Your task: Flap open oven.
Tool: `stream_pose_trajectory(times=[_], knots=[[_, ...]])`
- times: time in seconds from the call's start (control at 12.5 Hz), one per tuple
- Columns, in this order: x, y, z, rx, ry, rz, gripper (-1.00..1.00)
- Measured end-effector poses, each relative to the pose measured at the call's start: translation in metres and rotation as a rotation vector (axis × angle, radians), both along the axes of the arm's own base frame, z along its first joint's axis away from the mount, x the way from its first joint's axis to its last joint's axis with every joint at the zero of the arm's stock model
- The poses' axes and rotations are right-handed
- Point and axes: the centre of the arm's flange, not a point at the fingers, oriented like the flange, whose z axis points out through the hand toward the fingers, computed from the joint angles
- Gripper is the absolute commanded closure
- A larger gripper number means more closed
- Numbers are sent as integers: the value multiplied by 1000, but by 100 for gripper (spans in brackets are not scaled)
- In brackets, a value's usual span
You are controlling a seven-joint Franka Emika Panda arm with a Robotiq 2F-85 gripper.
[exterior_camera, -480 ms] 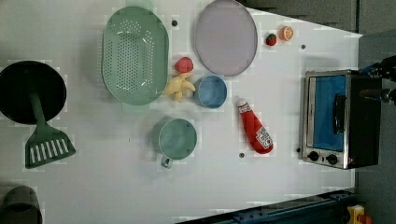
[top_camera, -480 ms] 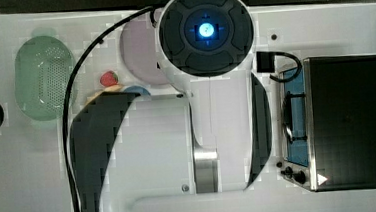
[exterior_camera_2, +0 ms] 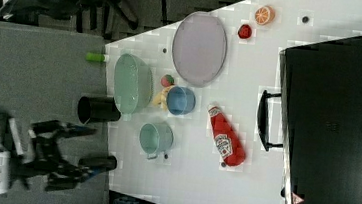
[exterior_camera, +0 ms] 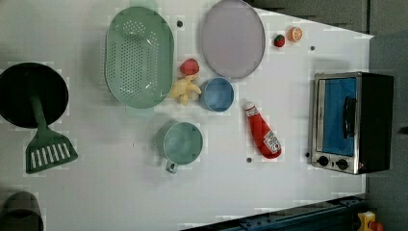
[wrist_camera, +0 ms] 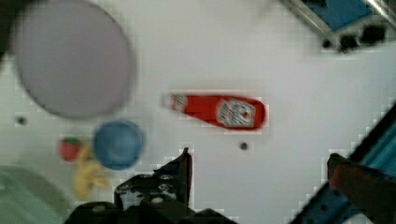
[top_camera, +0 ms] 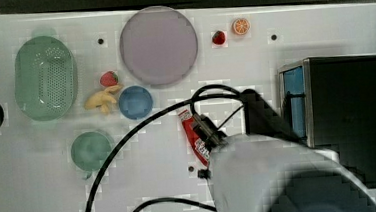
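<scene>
The oven (exterior_camera: 351,122) is a black box with a silver front and stands at the left view's right end of the white table. Its blue-tinted door is closed, with the dark bar handle (exterior_camera: 350,117) across it. The right view shows the oven (exterior_camera_2: 337,127) from above, its handle (exterior_camera_2: 262,120) sticking out. My arm (top_camera: 281,179) reaches over the table in the top view's lower right, beside the oven (top_camera: 347,120). My gripper (wrist_camera: 266,186) is open and holds nothing, hanging high over the ketchup bottle (wrist_camera: 217,111). One corner of the oven (wrist_camera: 345,18) with its knobs shows far off.
A red ketchup bottle (exterior_camera: 262,134) lies just in front of the oven door. Further away are a purple plate (exterior_camera: 233,38), a blue bowl (exterior_camera: 217,94), a green cup (exterior_camera: 182,143), a green colander (exterior_camera: 138,57), toy fruit, and a black pan (exterior_camera: 31,94) with a spatula.
In the top view my arm has swung from over the table's middle to the lower right, uncovering the plate and bowls. The oven door has stayed closed.
</scene>
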Motion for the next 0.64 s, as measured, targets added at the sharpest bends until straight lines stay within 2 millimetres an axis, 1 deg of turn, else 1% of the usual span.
stream_pose_trajectory(times=[0.08,0.16,0.24,0.32,0.64], knots=[[0,2,15,8,-39,1,-100],[3,3,21,4,-65,4,-90],[7,3,18,2,-69,3,-65],[10,2,11,4,-52,1,-39],[21,0,-34,5,56,-3,55]])
